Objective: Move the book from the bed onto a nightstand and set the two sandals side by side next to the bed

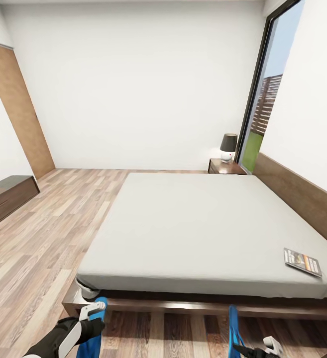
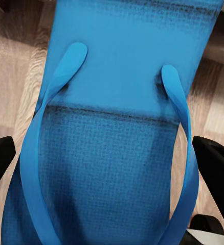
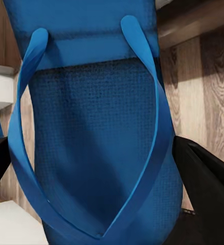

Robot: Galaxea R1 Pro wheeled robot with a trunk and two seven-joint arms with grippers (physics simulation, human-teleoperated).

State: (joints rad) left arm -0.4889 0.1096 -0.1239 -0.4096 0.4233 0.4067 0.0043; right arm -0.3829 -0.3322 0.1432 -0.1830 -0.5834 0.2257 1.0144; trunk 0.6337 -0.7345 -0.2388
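The bed (image 1: 198, 228) with its grey mattress lies ahead, and the book (image 1: 302, 262) rests on it near the right front corner. At the bed's far end a dark nightstand (image 1: 226, 166) carries a lamp. My left gripper (image 1: 94, 312) is shut on one blue sandal (image 1: 92, 340) at the bed's front left corner; its black fingers (image 2: 214, 168) flank the sole (image 2: 112, 127). Before the bed's front edge, my right gripper (image 1: 255, 349) is shut on the other sandal (image 1: 234, 328), whose straps and sole (image 3: 96, 132) sit between the fingers (image 3: 204, 189).
A low dark cabinet (image 1: 9, 196) stands against the left wall beside a tall light-brown panel (image 1: 19, 109). A tall dark-framed window (image 1: 268, 99) is on the right, with the headboard (image 1: 302, 199) along that wall. Wood-plank floor (image 1: 54, 238) lies left of the bed.
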